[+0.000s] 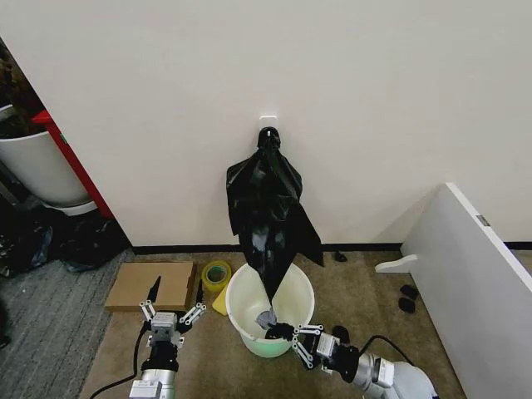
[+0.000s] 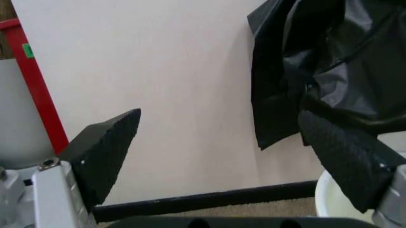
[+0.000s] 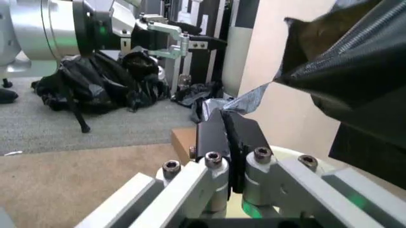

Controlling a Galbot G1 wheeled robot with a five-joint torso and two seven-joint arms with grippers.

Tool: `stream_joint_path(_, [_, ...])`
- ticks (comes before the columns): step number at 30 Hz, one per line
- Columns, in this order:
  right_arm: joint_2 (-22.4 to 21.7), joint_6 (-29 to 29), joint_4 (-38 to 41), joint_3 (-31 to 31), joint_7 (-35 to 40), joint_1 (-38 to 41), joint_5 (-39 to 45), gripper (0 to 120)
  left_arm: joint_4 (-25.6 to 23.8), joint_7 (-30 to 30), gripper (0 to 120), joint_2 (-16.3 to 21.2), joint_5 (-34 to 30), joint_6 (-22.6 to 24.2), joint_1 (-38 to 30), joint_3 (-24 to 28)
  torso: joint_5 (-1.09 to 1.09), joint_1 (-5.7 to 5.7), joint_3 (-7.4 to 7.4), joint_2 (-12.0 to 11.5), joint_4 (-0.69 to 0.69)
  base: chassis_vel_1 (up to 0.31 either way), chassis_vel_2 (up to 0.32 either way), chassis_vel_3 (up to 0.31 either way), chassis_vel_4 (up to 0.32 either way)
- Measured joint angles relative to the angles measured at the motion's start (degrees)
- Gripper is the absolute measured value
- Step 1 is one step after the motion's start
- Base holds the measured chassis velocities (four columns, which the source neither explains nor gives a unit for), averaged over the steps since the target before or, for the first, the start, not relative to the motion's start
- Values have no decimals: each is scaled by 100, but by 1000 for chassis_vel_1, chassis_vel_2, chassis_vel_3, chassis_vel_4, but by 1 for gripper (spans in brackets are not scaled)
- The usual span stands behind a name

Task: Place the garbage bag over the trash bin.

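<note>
Down at the near rim of the trash bin (image 1: 249, 301), the right gripper (image 1: 280, 331) has its fingers (image 3: 223, 137) pressed together on the grey bottom tip of the garbage bag (image 1: 264, 218). From that pinch the black plastic rises out of the bin's mouth to a white wall hook (image 1: 268, 121), where it hangs bunched to a point. To the robot's left of the bin, the left gripper (image 1: 174, 302) stands over bare carpet with its jaws spread wide, touching nothing. Just beyond it lie a flat cardboard box (image 1: 151, 284) and a yellow tape roll (image 1: 217, 273) near the bin's side. A white panel (image 1: 472, 273) slants along the right side. The bag's bottom tip is not hidden by the rim.
</note>
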Motion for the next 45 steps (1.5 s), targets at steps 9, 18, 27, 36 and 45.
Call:
stream_joint_path(9, [48,-147,128,-76,733,126,103,0,-340,74,98,520,-140,184,-123,235,-1,0,0,0,1,0,0,0,0])
stream_joint_path(18, [51,-159,48,-141,1016,315,-266,0,-571,361,98,2149,-878,560,-1195,833,-1,0,1,0,1,0,0,0,0])
stream_joint_path(27, [217,-156,43,-96,1069,323,-487,0,-549,392,98,3467,-1655,1249,-2718,2010,1,0,1,0,-1,0,0,0,0])
stream_joint_path(36, [324,-182,36,-63,1071,383,-619,0,-171,200,95,3683,-1759,1481,-4147,3043,0,0,1,-1,-1,0,0,0,0])
stream_joint_path(45, [325,-202,72,-27,1049,361,-580,0,-94,150,63,3746,-2112,1861,-4425,3213,0,0,0,0,0,0,0,0,0])
